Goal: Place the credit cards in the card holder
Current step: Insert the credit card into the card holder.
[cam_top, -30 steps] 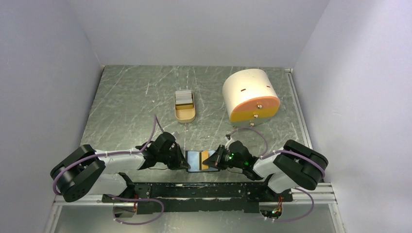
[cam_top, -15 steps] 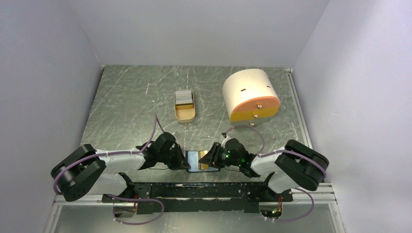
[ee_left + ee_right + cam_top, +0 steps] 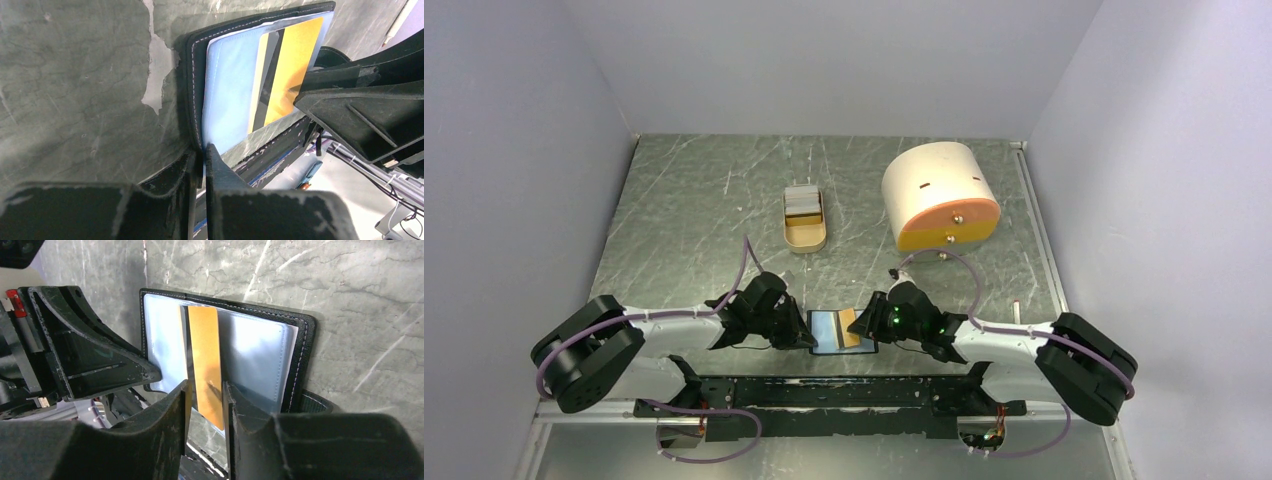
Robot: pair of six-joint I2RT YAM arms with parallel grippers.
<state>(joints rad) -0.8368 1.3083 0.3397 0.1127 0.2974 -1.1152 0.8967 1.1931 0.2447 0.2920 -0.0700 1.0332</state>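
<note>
The card holder (image 3: 828,331) lies open near the front edge, black with blue-grey pockets (image 3: 230,90). My left gripper (image 3: 202,155) is shut on the edge of its left flap (image 3: 807,337). A yellow-orange credit card (image 3: 205,350) sits partly tucked in the middle pocket (image 3: 292,65), its near end sticking out. My right gripper (image 3: 206,392) is open, with a finger on each side of that end and not pinching it (image 3: 871,325). More credit cards (image 3: 802,200), whitish-grey, rest in the tan tray (image 3: 806,238) at mid-table.
A big cream-and-orange cylinder (image 3: 939,195) stands at the back right. The black mounting rail (image 3: 844,392) runs just in front of the card holder. Grey walls close in the table on three sides.
My right gripper has opened and let go of the yellow-orange card, which stays in the card holder. The right arm's elbow has swung out to the right. The left gripper keeps its hold.
</note>
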